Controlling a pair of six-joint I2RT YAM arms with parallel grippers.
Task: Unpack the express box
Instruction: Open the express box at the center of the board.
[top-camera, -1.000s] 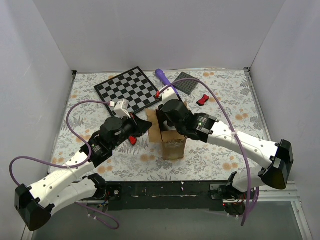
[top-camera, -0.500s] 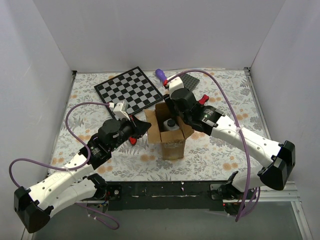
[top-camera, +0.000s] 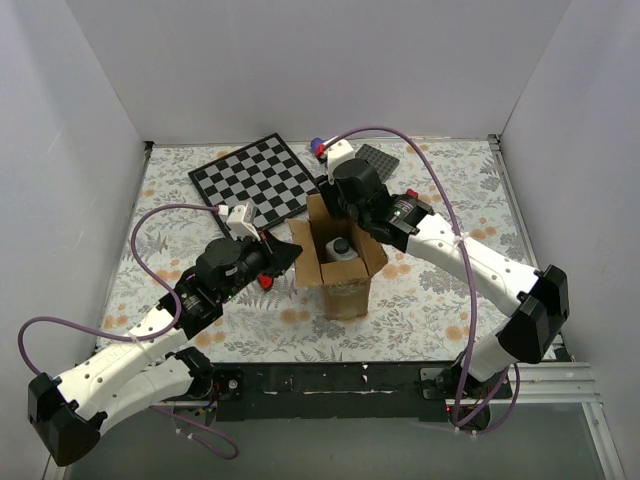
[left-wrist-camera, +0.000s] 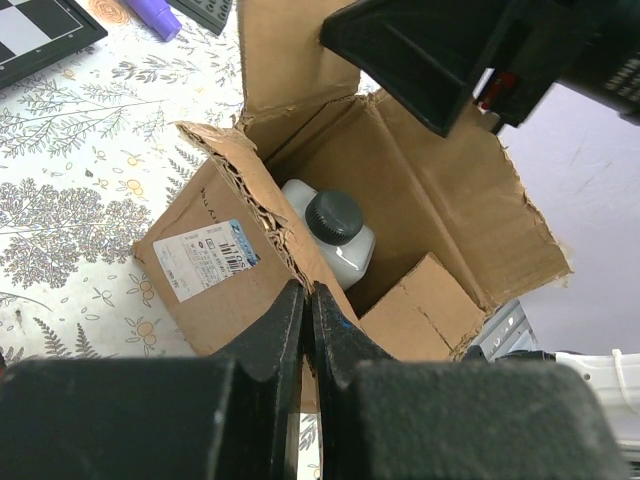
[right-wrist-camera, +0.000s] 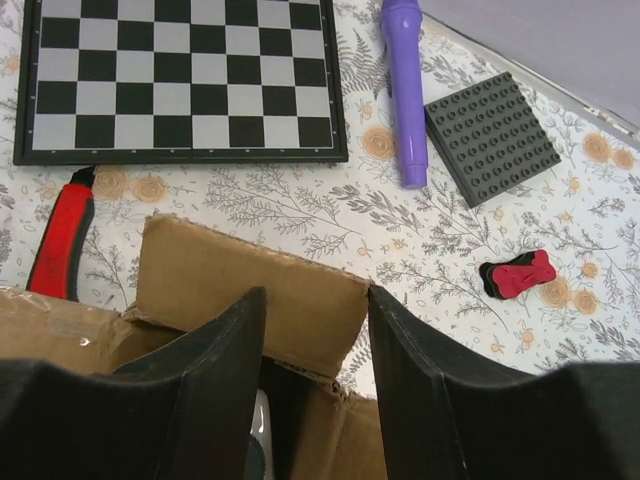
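Note:
The express box (top-camera: 347, 295) stands open in the middle, its brown flaps spread. A white bottle with a dark cap (top-camera: 343, 249) stands inside; it also shows in the left wrist view (left-wrist-camera: 335, 235). My left gripper (top-camera: 291, 254) is shut on the edge of the box's left flap (left-wrist-camera: 250, 195), the fingers (left-wrist-camera: 280, 330) pinched together on the cardboard. My right gripper (top-camera: 324, 205) is open and empty, above the far flap (right-wrist-camera: 255, 290), one finger (right-wrist-camera: 215, 350) to each side of it without gripping.
A checkerboard (top-camera: 262, 178) lies at the far left. A purple marker (right-wrist-camera: 403, 90), a dark grey studded plate (right-wrist-camera: 490, 135) and a red-and-black clip (right-wrist-camera: 517, 273) lie beyond the box. A red-handled cutter (right-wrist-camera: 60, 240) lies left of the box.
My right gripper has drawn back from over the box opening toward the far flap, uncovering the bottle. The left gripper has kept its hold and hardly moved.

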